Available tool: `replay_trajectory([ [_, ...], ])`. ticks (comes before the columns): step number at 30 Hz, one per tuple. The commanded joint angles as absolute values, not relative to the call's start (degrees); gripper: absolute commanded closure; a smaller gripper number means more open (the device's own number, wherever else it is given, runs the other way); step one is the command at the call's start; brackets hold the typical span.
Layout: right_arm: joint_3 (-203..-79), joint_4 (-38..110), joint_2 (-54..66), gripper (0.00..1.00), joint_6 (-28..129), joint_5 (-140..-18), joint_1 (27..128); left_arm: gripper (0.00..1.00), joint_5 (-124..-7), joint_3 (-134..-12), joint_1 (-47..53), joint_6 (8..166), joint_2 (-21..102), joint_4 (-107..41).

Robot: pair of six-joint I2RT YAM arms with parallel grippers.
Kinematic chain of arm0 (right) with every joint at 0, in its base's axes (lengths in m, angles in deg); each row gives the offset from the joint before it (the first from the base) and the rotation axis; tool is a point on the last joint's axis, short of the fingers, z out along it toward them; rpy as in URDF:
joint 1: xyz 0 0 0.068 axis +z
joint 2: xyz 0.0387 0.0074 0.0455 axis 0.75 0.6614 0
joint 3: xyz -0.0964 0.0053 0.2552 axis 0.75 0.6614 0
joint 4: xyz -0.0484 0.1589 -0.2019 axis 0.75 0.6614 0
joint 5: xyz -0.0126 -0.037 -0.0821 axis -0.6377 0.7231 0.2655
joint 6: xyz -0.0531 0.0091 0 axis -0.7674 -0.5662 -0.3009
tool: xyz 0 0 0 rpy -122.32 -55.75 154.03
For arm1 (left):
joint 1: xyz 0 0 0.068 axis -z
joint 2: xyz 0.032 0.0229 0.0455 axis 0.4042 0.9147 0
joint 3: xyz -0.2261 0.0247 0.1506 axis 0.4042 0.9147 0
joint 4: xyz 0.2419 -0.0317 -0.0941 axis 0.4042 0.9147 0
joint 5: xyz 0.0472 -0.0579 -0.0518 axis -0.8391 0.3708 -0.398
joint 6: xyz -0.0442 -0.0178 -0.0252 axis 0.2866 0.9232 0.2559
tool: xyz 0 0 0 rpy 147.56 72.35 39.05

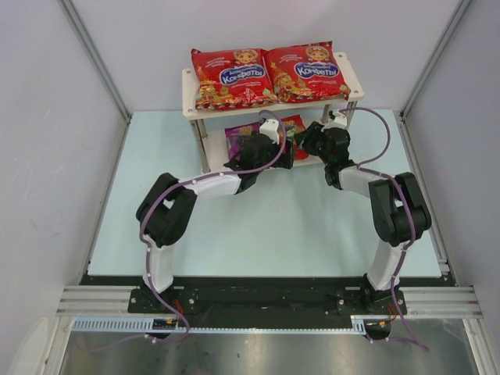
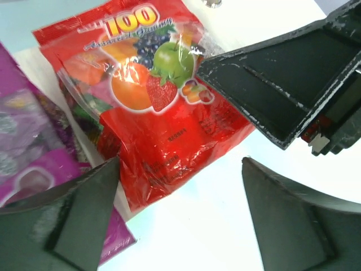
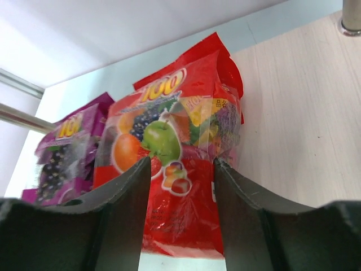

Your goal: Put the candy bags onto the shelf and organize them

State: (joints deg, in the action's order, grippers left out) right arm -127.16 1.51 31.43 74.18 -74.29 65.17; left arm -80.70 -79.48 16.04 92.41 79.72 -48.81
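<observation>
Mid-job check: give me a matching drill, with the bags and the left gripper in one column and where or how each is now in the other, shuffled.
Things:
1. large red bags
2. small purple bag
3. small red bag
4. left gripper

Place or state:
a. lower board, right side
b. open wide, at the small red bag
c. top board of the shelf, side by side
d. lower board, left side

Pairs: 1-c, 2-d, 3-a, 4-b

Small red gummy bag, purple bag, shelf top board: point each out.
small red gummy bag (image 2: pixel 163 130), left wrist view, middle of front face.
purple bag (image 3: pixel 67 152), right wrist view, front face.
shelf top board (image 1: pixel 188 101), top external view, bare front-left corner.
</observation>
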Motion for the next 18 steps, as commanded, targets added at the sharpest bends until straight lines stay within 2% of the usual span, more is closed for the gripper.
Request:
replay_trajectory([
  [1,-126.3,-0.2,25.3,0.46,74.1,-73.7,64.9,0.04,-81.7,-77.5,16.8,92.6,73.1,-52.3],
  [5,-124.0,-0.1,22.6,0.44,74.2,-73.7,64.7,0.00,-82.6,-75.3,18.2,92.3,70.7,-52.4],
  [18,-113.3,3.8,11.3,0.40,75.5,-72.8,64.7,0.00,-85.9,-67.3,24.3,92.8,63.6,-51.9],
])
